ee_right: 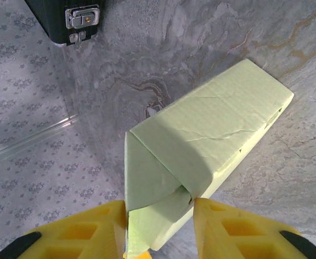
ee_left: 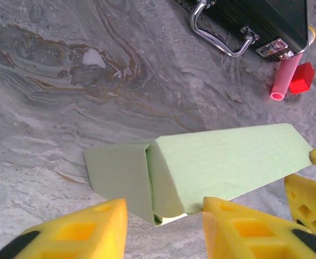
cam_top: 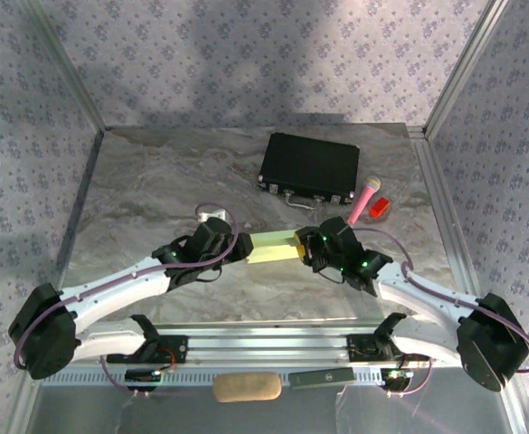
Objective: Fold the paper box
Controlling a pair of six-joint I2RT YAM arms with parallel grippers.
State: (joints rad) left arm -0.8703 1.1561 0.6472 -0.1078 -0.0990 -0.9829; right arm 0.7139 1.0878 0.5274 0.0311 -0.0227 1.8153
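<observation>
The paper box (cam_top: 271,247) is pale yellow-green and is folded into a long flat tube above the marble table between the two grippers. In the left wrist view its left end flap (ee_left: 117,175) stands open and flat beside the box body (ee_left: 228,162). My left gripper (ee_left: 166,232) is open, its yellow fingers astride the box's near corner, the right finger (ee_left: 239,226) touching the edge. My right gripper (ee_right: 160,232) is closing on the other end of the paper box (ee_right: 201,140), where a triangular flap (ee_right: 152,178) folds inward. The right gripper's fingers (ee_left: 309,191) also straddle that end in the left wrist view.
A black case (cam_top: 310,166) with a metal handle (ee_left: 222,40) lies behind the box. A pink tube (cam_top: 365,200) and a red block (cam_top: 379,208) sit to its right. A small white part of the arm lies behind the left wrist. Patterned walls enclose the table.
</observation>
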